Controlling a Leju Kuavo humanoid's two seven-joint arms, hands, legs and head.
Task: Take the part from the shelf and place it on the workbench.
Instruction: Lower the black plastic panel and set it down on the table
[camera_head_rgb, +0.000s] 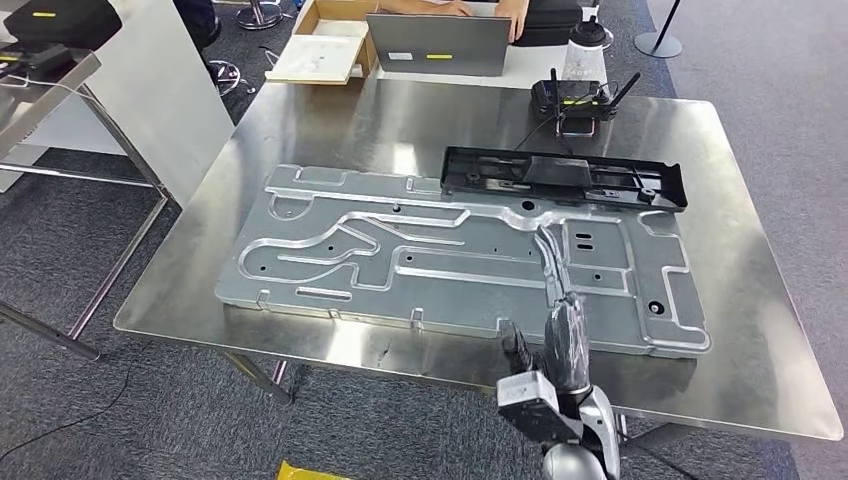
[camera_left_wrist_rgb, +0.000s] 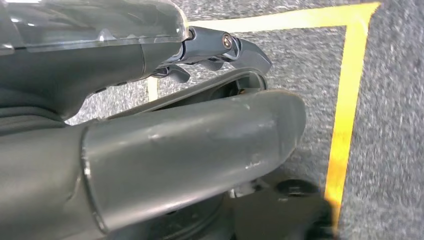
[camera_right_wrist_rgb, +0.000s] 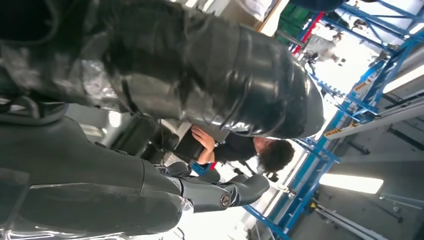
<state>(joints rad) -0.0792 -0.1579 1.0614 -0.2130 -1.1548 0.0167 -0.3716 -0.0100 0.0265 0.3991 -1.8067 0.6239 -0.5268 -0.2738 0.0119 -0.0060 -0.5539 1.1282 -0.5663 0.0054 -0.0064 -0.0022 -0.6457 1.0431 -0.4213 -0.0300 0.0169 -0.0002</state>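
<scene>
At the far left, a steel shelf frame (camera_head_rgb: 60, 75) is carrying a black device with a yellow label (camera_head_rgb: 55, 20), both cut off by the picture's edge. The broad brushed-steel tabletop (camera_head_rgb: 330, 125) is taking up the middle of the head view. A large flat grey stamped metal panel (camera_head_rgb: 400, 255) with raised channels is lying across it, reaching from the left part to the right part. Just behind the panel's right half, the long black plastic part (camera_head_rgb: 565, 178) is resting flat on the tabletop, touching or slightly overlapping the panel's far edge; which one is hard to make out. Farther back, a black router with antennas (camera_head_rgb: 578, 100) is standing, and a grey laptop lid (camera_head_rgb: 438, 45) is hiding most of a person's hands (camera_head_rgb: 515, 12) beyond it.

The right hand (camera_head_rgb: 555, 345) is reaching up from the near edge over the panel, fingers extended and apart, grasping nothing. In the right wrist view the same hand (camera_right_wrist_rgb: 215, 192) is showing loose, straight fingers.

The left hand (camera_left_wrist_rgb: 200, 115) is hanging over grey carpet with yellow floor tape (camera_left_wrist_rgb: 350, 85); its fingers are looking slack and nothing is in them, though the thumb is blocking much of the picture.
</scene>
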